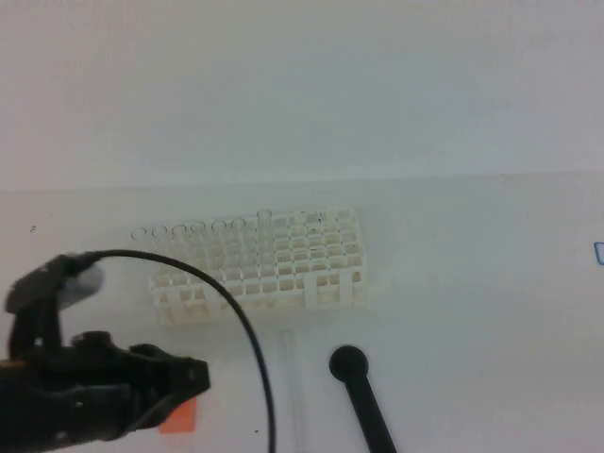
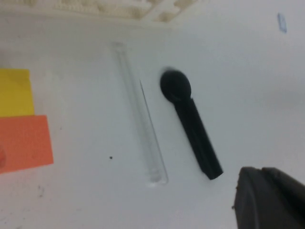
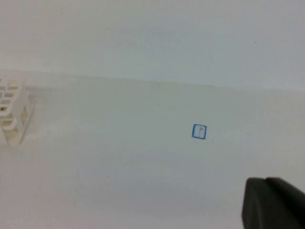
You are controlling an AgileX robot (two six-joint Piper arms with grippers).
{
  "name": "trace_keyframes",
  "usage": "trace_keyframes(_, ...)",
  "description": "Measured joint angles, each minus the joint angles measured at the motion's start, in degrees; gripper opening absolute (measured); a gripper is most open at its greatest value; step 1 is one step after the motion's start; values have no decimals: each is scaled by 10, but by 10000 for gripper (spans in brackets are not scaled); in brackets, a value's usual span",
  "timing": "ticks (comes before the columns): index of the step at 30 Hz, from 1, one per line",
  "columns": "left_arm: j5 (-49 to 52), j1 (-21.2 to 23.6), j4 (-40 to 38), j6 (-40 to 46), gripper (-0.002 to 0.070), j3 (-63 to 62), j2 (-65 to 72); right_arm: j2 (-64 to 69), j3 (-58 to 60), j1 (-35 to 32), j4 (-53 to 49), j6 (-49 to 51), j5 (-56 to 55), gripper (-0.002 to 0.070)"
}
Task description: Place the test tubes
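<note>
Clear test tube (image 2: 139,114), flat on table (image 1: 472,283) just left of black spoon-shaped tool (image 2: 190,121), on near side of white rack (image 1: 264,260) holding upright tubes (image 1: 189,229) in far row. Left gripper (image 1: 193,376) at near left by orange card (image 2: 24,143); right gripper (image 3: 274,202) near blue square label (image 3: 199,131), writing illegible; opening of neither discernible.

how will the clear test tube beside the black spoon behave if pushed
The clear round test tube lies flat on the smooth white table, so a sideways push would probably roll it. Its thin see-through wall looks light and likely fragile. Left gripper hovers over the orange card; right gripper near the blue square.
</note>
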Motion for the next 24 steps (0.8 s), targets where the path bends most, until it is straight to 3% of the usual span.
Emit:
trace_keyframes(4,-77,-122,61,-60,-1,-16,64,0,1,0,5,13,7,-1)
trace_keyframes(5,-100,-175,78,-82,-1,-22,86,0,1,0,5,14,9,-1)
trace_keyframes(6,-119,-172,93,-104,-1,-28,95,0,1,0,6,15,9,-1)
trace_keyframes(7,-141,-213,111,-132,-1,-33,111,0,1,0,8,15,10,-1)
trace_keyframes(10,-184,-249,161,-206,-1,-42,148,0,1,0,8,16,22,-1)
trace_keyframes(14,-198,-256,237,-286,-1,-54,188,0,1,0,9,18,40,-1)
trace_keyframes(21,-223,-254,349,-313,-1,-88,236,0,1,0,9,18,44,-1)
trace_keyframes(24,-178,-254,371,-339,-1,-115,251,0,1,0,9,18,46,-1)
